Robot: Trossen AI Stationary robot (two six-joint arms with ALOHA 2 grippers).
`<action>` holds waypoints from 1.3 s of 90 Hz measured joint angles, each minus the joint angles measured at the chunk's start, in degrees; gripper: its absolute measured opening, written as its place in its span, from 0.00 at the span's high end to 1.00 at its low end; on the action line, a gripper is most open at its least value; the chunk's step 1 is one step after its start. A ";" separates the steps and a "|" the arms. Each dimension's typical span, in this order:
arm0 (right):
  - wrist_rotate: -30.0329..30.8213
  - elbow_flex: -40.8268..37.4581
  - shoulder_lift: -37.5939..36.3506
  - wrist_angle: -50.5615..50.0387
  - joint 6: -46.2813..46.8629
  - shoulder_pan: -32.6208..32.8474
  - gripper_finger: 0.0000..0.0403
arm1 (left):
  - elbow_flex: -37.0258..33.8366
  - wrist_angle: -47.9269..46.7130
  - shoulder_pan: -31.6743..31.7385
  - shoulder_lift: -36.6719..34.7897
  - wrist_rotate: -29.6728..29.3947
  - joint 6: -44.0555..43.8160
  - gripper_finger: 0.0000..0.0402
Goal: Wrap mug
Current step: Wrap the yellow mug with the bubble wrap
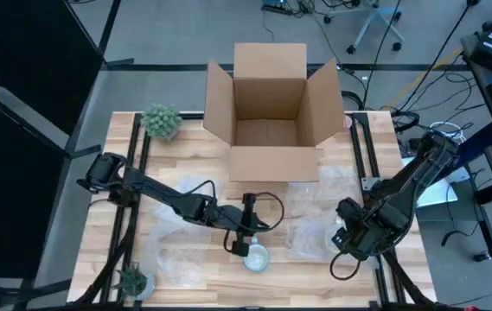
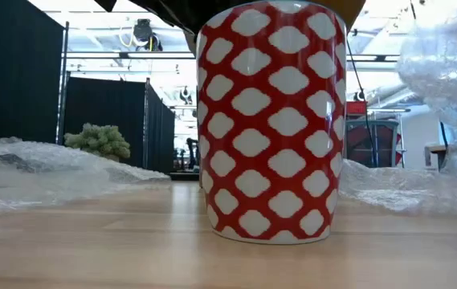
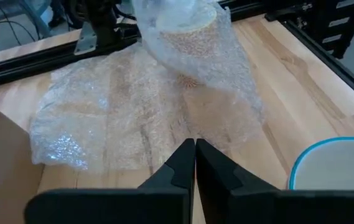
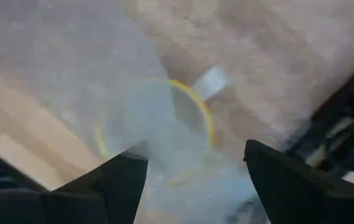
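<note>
At the left of the high view, the left arm is seen reaching in from the table's left edge toward lower centre, and the left gripper [image 1: 239,244] is held just above and to the left of a red-and-white mug [image 1: 256,257], which stands upright on the wooden table [image 1: 185,147] with its mouth facing up. In the left wrist view its 2 fingers [image 3: 186,163] are pressed together with nothing between them, and the mug's pale rim [image 3: 332,163] is caught at the frame's lower right, so the mug is taken to lie just off to one side of the closed tips rather than ahead of them. In the low view the mug [image 2: 270,120] fills the centre, flat on its base, its long axis vertical.

Further right, loose bubble wrap [image 1: 310,226] is spread between the 2 arms. At lower right of the high view the right gripper [image 1: 347,238] is poised over a second mug with a yellow rim [image 4: 158,134], already shrouded in wrap; its fingers [image 4: 105,183] are spread wide, gripping nothing.

The left arm is judged nearer the unwrapped mug; the sheet lies to that mug's right.
</note>
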 joint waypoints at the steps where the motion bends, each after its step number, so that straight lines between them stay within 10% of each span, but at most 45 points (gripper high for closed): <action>1: 0.31 0.00 0.11 0.04 -0.04 0.01 0.37 | 0.00 0.00 0.00 0.00 0.00 0.00 1.00; 79: 2.39 -12.07 14.07 15.61 0.50 0.01 0.37 | 0.00 -0.17 0.00 0.00 -0.04 0.00 1.00; 117: 0.79 1.88 12.79 -2.25 -3.61 -0.12 0.37 | 0.00 -0.20 0.00 0.00 -0.04 0.00 1.00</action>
